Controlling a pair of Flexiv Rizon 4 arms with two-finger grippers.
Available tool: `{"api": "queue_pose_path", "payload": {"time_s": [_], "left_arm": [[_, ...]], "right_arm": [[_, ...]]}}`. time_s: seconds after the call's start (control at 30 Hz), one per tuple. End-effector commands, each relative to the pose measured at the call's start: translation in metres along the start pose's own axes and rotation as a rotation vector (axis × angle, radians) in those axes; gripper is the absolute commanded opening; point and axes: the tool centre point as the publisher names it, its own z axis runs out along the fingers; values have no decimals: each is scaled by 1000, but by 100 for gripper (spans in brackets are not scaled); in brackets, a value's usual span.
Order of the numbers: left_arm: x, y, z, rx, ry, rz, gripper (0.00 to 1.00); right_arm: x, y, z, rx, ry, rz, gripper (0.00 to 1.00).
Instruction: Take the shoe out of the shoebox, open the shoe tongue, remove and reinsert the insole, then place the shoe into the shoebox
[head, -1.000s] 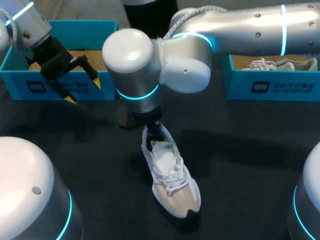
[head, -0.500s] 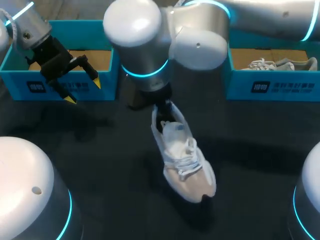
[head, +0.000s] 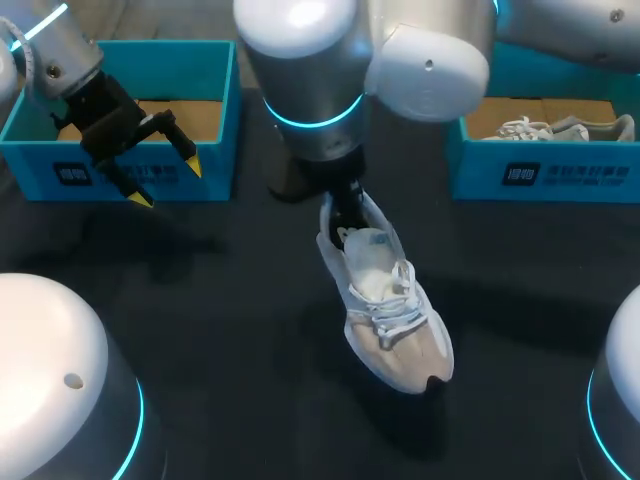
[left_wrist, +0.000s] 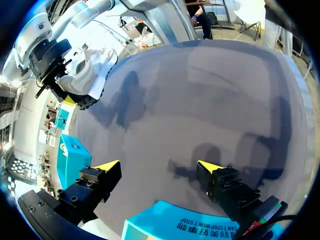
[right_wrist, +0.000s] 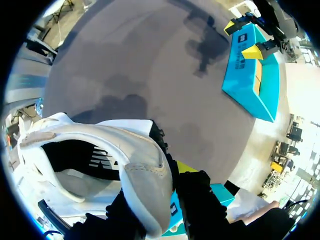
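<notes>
My right gripper (head: 345, 215) is shut on the heel collar of a white and beige sneaker (head: 390, 320), which hangs over the table's middle with its toe towards the front. In the right wrist view the heel wall of the sneaker (right_wrist: 100, 150) sits between the fingers, and one yellow fingertip (right_wrist: 185, 166) shows outside it. From the left wrist view the sneaker (left_wrist: 85, 70) is seen far ahead, held up off the table. My left gripper (head: 168, 183) stands open and empty over the front wall of the left shoebox (head: 170, 50); its yellow tips (left_wrist: 107, 165) are wide apart.
A second teal shoebox (head: 520, 175) at the back right holds another pale shoe (head: 560, 128). The left shoebox (right_wrist: 250, 85) shows a bare cardboard floor. Dark tabletop lies between the boxes and around the hanging sneaker.
My right arm has carried the sneaker to the right and a little towards the back, its grip unchanged. The left arm has stayed where it was.
</notes>
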Motion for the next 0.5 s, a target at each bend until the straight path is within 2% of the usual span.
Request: {"api": "queue_pose_path", "payload": {"time_s": [0.03, 0.27, 0.43, 0.47, 0.5], "left_arm": [[0, -1, 0, -3, 2, 0, 100], [0, -1, 0, -3, 2, 0, 100], [0, -1, 0, -3, 2, 0, 100], [0, -1, 0, -3, 2, 0, 100], [0, -1, 0, -3, 2, 0, 100]], "right_arm": [[0, -1, 0, -3, 1, -1, 0], [0, -1, 0, -3, 1, -1, 0], [-19, -36, -6, -6, -13, 68, 0], [-19, -36, -6, -6, -13, 68, 0], [-22, -47, -12, -8, -38, 62, 0]]}}
